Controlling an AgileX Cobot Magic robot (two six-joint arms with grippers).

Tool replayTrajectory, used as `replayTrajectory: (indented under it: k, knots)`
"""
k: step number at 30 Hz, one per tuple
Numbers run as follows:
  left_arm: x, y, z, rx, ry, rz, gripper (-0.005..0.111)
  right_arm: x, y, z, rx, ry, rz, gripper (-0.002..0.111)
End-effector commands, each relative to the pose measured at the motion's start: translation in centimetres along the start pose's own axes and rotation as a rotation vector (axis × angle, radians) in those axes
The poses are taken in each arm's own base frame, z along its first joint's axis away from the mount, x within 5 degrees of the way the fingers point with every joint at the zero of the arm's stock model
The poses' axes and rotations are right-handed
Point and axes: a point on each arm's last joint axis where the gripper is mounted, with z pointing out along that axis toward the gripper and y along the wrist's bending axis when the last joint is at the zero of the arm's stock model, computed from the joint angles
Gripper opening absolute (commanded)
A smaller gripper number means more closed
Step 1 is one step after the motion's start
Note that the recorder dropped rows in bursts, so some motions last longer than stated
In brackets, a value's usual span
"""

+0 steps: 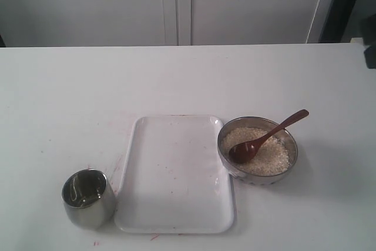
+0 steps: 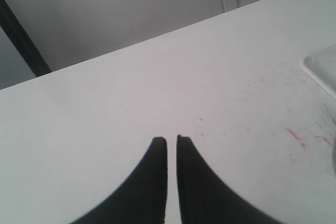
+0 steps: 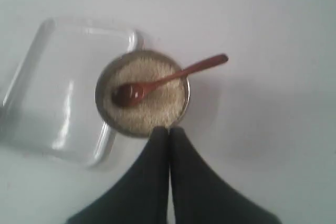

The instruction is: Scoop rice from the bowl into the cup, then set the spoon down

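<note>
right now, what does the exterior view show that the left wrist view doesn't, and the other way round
Only the exterior view shows the bowl of rice and the spoon, which lies in the rice with its handle over the rim. Only the left wrist view shows the left gripper, its fingers close together and holding nothing. Both show the white table and the white tray, though the wrist view catches just one corner of it.

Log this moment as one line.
spoon: in bowl on rice | cup: no rice visible | left gripper: slightly open | right gripper: shut, above bowl
</note>
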Motion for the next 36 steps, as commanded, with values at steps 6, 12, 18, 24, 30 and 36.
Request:
replayTrajectory:
  k: [6,12,18,24,30,36]
  knots:
    - [-0.3,0.0,0.0,0.005,-0.012,-0.01,0.014,-4.0,-1.1,7.2,-0.048,0.195,-0.368,0.0]
    - [-0.3,0.0,0.0,0.005,-0.012,-0.01,0.014,-3.8,-0.1,11.9,-0.149,0.286,-0.75,0.0]
    - [-0.3,0.0,0.0,0.005,-0.012,-0.01,0.014,-3.8,0.5,15.1,-0.214,0.297,-1.143,0.0]
    - [-0.3,0.0,0.0,0.005,-0.012,-0.01,0.014,-4.1,-0.4,16.2,-0.128,0.33,-1.277,0.0]
    - [-0.3,0.0,0.0,0.005,-0.012,-0.01,0.014,-3.4,-0.6,17.5,-0.163,0.358,-1.375,0.023]
    - [-0.3,0.0,0.0,0.005,-0.012,-0.01,0.014,-2.8,-0.8,18.8,-0.227,0.395,-1.503,0.057]
